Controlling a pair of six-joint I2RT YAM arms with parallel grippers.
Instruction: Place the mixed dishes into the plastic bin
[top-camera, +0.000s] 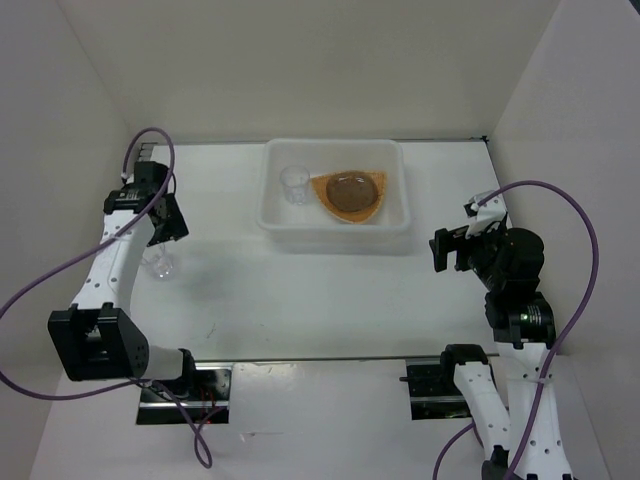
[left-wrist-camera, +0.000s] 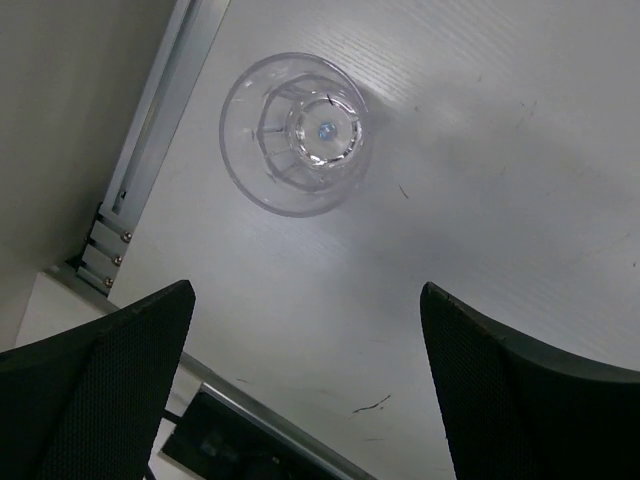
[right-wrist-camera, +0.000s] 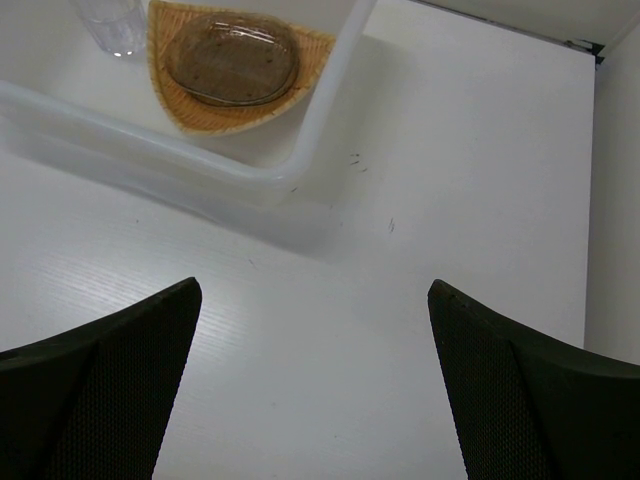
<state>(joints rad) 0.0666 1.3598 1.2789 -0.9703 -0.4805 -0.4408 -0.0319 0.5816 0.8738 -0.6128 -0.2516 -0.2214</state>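
While the left gripper hangs with its jaws spread wide, a clear tumbler cup stands upright on the white desk near the left edge. It lies ahead of the fingertips, not between them, and is untouched. Near the middle of the far edge sits the white plastic bin. It holds a second tumbler beside the orange woven tray, and the smoky saucer rests on that tray. Near the right edge, the right gripper hovers with jaws spread and empty, facing the bin's near right corner.
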